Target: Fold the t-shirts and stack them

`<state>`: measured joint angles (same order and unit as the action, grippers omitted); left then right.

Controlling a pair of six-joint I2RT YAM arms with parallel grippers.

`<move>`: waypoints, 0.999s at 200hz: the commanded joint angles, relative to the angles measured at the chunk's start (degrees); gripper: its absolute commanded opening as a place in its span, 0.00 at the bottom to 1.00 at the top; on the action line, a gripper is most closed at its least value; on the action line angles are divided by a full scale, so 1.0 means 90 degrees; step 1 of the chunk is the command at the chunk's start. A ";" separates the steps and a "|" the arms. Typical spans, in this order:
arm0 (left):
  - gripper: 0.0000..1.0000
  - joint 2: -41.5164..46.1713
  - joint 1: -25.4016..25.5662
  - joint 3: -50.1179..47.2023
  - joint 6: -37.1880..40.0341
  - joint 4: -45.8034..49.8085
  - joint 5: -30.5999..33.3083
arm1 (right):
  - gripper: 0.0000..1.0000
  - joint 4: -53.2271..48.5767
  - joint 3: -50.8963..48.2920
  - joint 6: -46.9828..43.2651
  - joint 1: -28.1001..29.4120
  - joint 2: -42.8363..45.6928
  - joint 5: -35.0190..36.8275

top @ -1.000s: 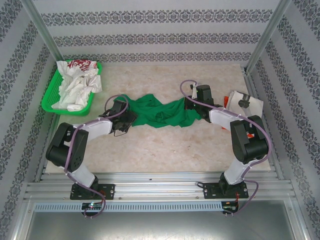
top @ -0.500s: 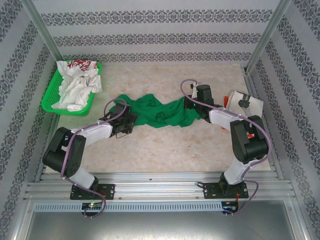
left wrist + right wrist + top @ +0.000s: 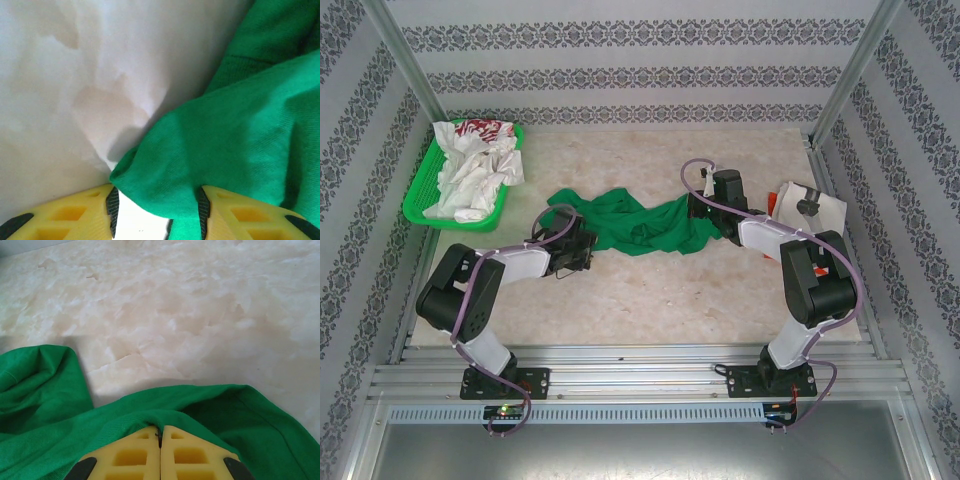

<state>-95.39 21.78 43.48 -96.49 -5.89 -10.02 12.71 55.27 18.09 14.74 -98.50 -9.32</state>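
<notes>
Top external shows the green t-shirt (image 3: 640,222) lying long left-right, right gripper (image 3: 696,210) shut and empty above its right end, left gripper (image 3: 585,243) spread around its near-left corner.

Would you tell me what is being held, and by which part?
Right end effector is shut, holding nothing, above the green t-shirt at its right-end edge; left end effector straddles the left edge, open.

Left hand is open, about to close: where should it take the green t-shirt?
Pinch the bunched corner of the green t-shirt lying between the fingers of the left hand, coming low from its left end: that lobe juts over bare table, and the right hand hovers empty above the opposite end.
</notes>
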 commanded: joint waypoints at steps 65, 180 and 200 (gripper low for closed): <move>0.35 -0.0387 0.0014 0.0558 0.0250 -0.0138 0.0310 | 0.06 0.0274 -0.0136 0.0214 0.0032 -0.0101 -0.0205; 0.00 -0.0346 -0.0083 0.0351 0.0509 -0.0304 0.0575 | 0.29 0.0217 -0.0341 0.0117 0.0032 0.0454 0.0022; 0.00 0.0089 -0.0090 0.0275 0.0714 0.0020 0.0765 | 0.61 0.0336 -0.0779 0.0202 0.0035 0.1044 0.0491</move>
<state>-99.55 21.63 47.07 -92.73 -6.90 -6.46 13.58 52.01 19.51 14.76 -95.90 -9.34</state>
